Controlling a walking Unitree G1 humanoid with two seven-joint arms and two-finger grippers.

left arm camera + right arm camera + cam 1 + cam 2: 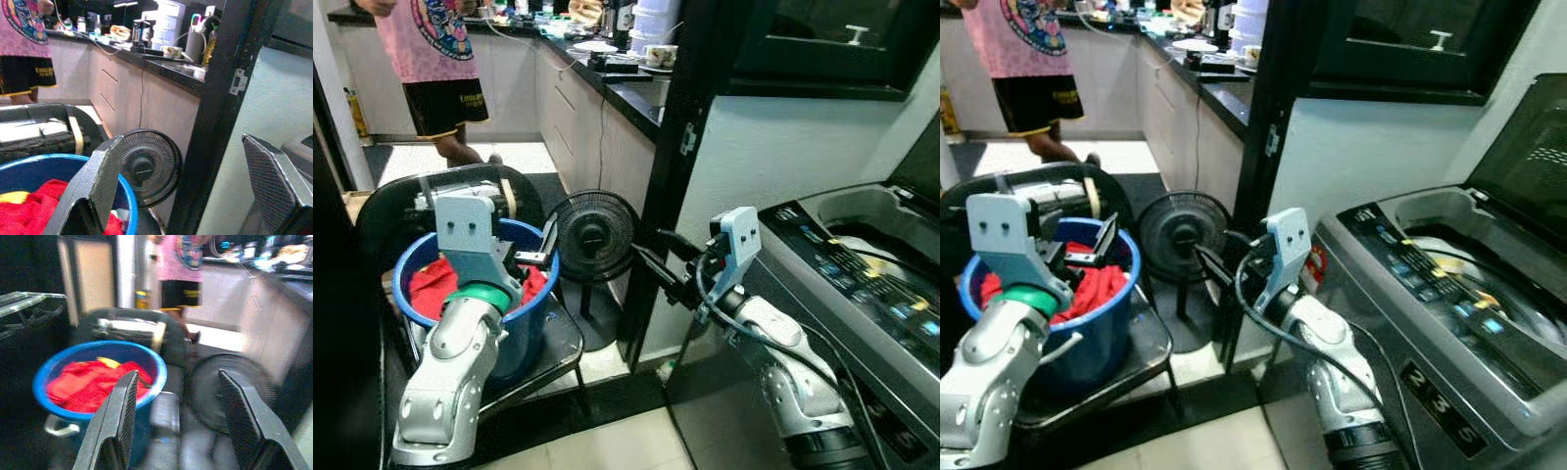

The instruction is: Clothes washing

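A blue bucket (404, 285) holding red clothes (431, 284) stands on a black chair (558, 343) to my left. My left gripper (536, 250) hovers over the bucket's right rim, open, with nothing between its fingers (105, 181). My right gripper (658, 257) is raised in front of the black door frame, pointing left toward the fan and bucket. It is open and empty, and the bucket (98, 382) with its red clothes (88, 387) lies beyond it in the right wrist view. The top-loading washing machine (847, 274) stands on my right with its lid up and its drum (1459, 255) exposed.
A small black fan (595, 235) stands on the floor between the chair and the black door frame (680, 147). A person in a pink shirt (431, 59) stands in the kitchen beyond. A cluttered counter (626, 83) runs along the right.
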